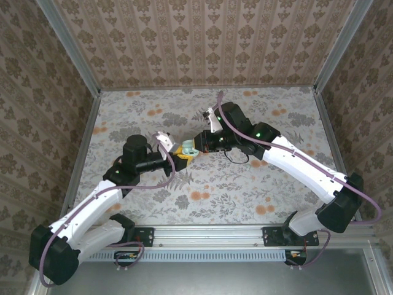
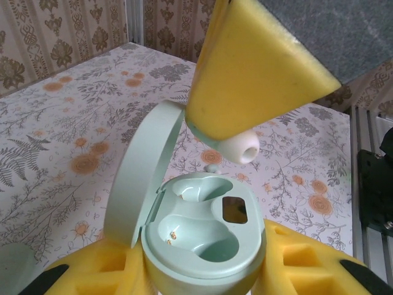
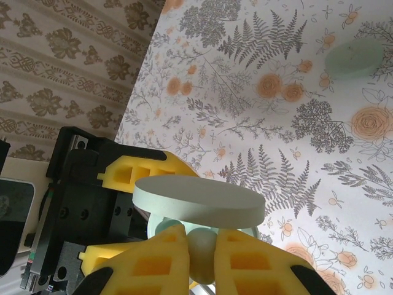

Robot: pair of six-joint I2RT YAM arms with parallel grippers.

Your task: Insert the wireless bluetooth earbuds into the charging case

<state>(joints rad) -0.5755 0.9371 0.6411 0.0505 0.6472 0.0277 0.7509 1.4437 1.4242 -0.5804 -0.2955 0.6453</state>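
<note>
The mint-green charging case [image 2: 202, 236] stands open, its lid [image 2: 138, 178] swung up to the left and both wells empty. My left gripper [image 2: 206, 267] is shut on the case body, with yellow fingers [image 2: 307, 264] at either side. Just above the far well hangs an earbud [image 2: 241, 147], white tip pointing down. My right gripper [image 3: 201, 236] is shut on this earbud [image 3: 202, 261], directly behind the case lid [image 3: 199, 200]. In the top view both grippers [image 1: 184, 150] meet at mid-table.
A floral cloth [image 1: 245, 190] covers the table, with patterned walls around it. Another mint-green rounded piece [image 3: 352, 58] lies apart on the cloth. A metal rail [image 2: 368, 184] runs along the table's near edge.
</note>
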